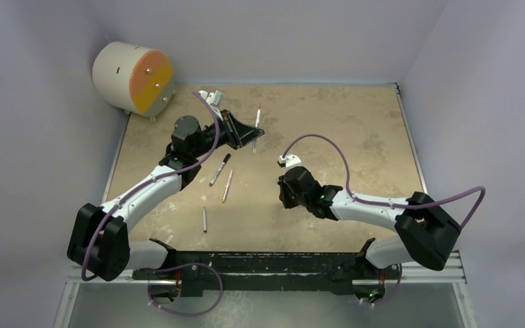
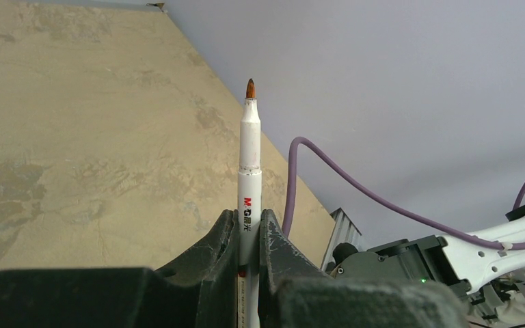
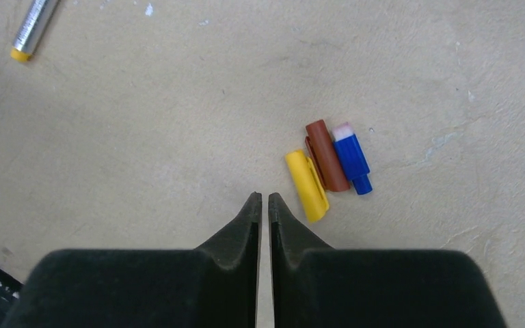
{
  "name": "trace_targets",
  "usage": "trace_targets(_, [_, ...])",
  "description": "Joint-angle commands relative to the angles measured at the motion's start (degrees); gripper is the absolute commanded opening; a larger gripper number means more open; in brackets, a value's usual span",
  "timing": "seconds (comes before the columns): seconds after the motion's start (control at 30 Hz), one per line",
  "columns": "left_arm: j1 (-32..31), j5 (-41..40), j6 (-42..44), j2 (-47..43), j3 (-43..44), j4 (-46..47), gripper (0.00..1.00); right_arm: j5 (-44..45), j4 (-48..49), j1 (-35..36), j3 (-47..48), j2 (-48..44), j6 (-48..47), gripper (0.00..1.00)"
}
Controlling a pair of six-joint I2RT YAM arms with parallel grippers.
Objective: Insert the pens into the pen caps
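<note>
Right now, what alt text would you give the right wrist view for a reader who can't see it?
The right hand, shut and empty, is over a beige table, with a yellow cap, a brown cap and a blue cap lying side by side, touching, just right of its fingertips. The yellow-tipped end of a pen shows at the top left.

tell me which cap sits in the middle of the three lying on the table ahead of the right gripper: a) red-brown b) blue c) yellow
a: in the right wrist view the red-brown cap lies between the yellow cap on one side and the blue cap on the other.
</note>
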Motion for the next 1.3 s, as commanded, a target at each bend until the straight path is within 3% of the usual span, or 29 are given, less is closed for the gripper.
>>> trace_targets(0.0, [0.0,-0.2,0.4,-0.7,-0.4,2.7,0.00,0.7,0.3,-0.2,-1.9,-1.6,2.2,0.13])
trace_targets(0.1, [0.0,0.1,-0.1,-0.3,-0.4,3.4,0.00,0.8,-0.8,-0.2,-2.1,-2.5,2.6,0.40])
trace_targets(0.17, [0.0,0.2,-0.3,0.0,-0.4,3.8,0.00,0.9,-1.2,-0.3,-2.1,-2.4,2.2,0.44])
trace_targets(0.7, [0.0,0.1,0.0,-0.8,-0.9,2.8,0.00,3.5,0.9,-0.1,2.1,7.3,0.5,0.38])
trace_targets(0.9, [0.0,-0.1,0.3,-1.3,-1.2,2.1,0.00,-0.3,1.5,-0.2,2.0,0.7,1.8,0.36])
trace_targets(1.2, [0.0,0.0,0.0,-1.3,-1.2,2.7,0.00,3.3,-4.9,-1.6,7.3,-3.3,-2.2,0.36])
trace_targets(1.23, [0.0,-0.1,0.1,-1.5,-1.3,2.5,0.00,3.4,-5.3,-1.6,7.3,-3.0,-2.2,0.36])
trace_targets(1.27, [0.0,-0.1,0.0,-1.9,-1.2,2.3,0.00,3.3,-5.5,-1.6,7.2,-2.6,-2.0,0.29])
